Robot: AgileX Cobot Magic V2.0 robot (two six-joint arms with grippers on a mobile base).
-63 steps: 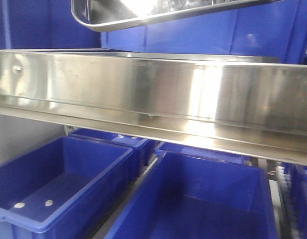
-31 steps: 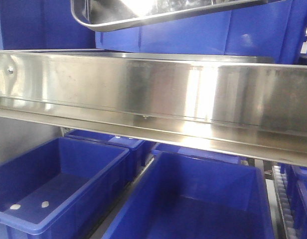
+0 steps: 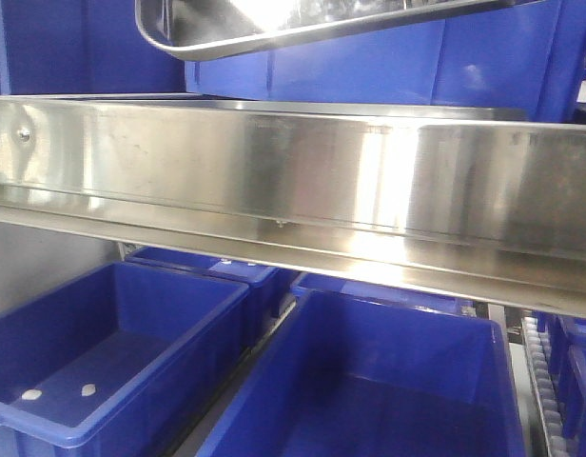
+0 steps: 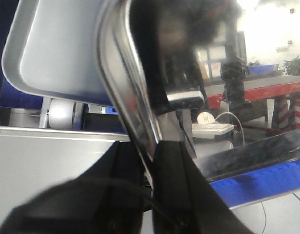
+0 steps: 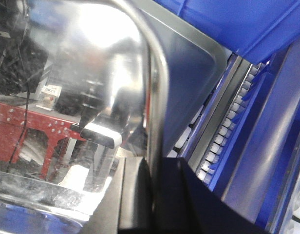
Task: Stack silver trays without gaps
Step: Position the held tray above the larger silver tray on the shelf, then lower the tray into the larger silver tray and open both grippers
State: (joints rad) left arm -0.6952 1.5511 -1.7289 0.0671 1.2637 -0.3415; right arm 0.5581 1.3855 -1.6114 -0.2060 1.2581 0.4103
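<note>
- The silver tray (image 3: 274,24) hangs at the top edge of the front view, above the steel shelf rail (image 3: 293,181) and clear of it. Its rounded left corner dips lower than the rest, and most of the pan is cut off by the frame.
- The left gripper (image 4: 152,165) is pinched onto the tray's rolled rim, with one finger on each side of the thin wall (the dark shape higher up on the shiny inside looks like a finger's reflection, not a second grip).
- The right gripper (image 5: 152,178) is clamped on the rim in the same way, and the metal edge runs straight up from between its fingers.
- Two rim grips look deliberate. A shallow, slick pan offers little else to grasp, and two holds keep it from swinging and let the arms level it.
- Levelling matters here: to nest without a gap, the tray should meet its partner flat and square. At the present tilt, one corner would likely wedge first.
- A second tray shows in the left wrist view, beyond the held tray's rim, so the stack probably sits there.
- Blue bins (image 3: 112,352) stand open below the rail, with more behind the tray. They seem to be shelf stock with no part in the task.
</note>
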